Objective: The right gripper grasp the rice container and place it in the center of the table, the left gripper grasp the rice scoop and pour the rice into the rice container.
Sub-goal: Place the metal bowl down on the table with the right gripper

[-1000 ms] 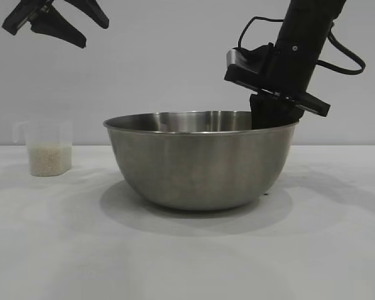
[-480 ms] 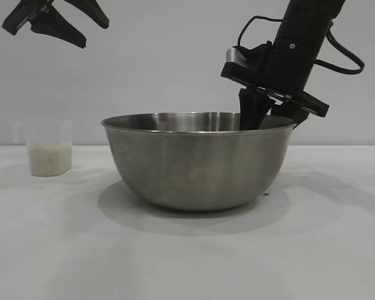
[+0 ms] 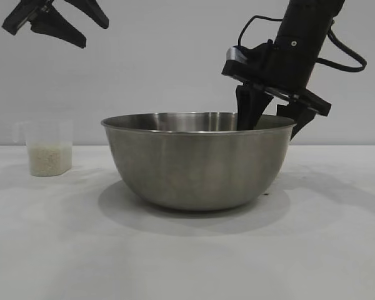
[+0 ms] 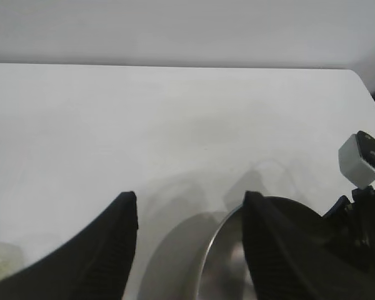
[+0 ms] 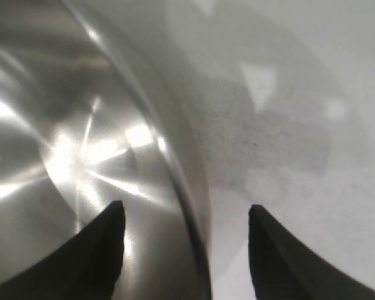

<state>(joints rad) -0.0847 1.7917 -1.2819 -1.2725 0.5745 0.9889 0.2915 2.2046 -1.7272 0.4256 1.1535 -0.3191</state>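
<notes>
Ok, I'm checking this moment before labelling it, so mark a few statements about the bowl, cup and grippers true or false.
1. The right gripper straddles the rice container's rim with open jaws. True.
2. The rice scoop lies tipped over. False: it stands upright with the rice inside.
3. The left gripper holds the scoop. False: it hangs high above, open and empty.
4. The rice container sits on the table. True.

light: even, soft, bright, from above | shadows: faint grey pool on the table (image 3: 337,250) under the bowl (image 3: 197,165) | glare: hot starburst streaks inside the bowl in the right wrist view | blur: both wrist views soft, near fingers (image 4: 109,250) smeared dark | exterior view: crisp, no edge warp
</notes>
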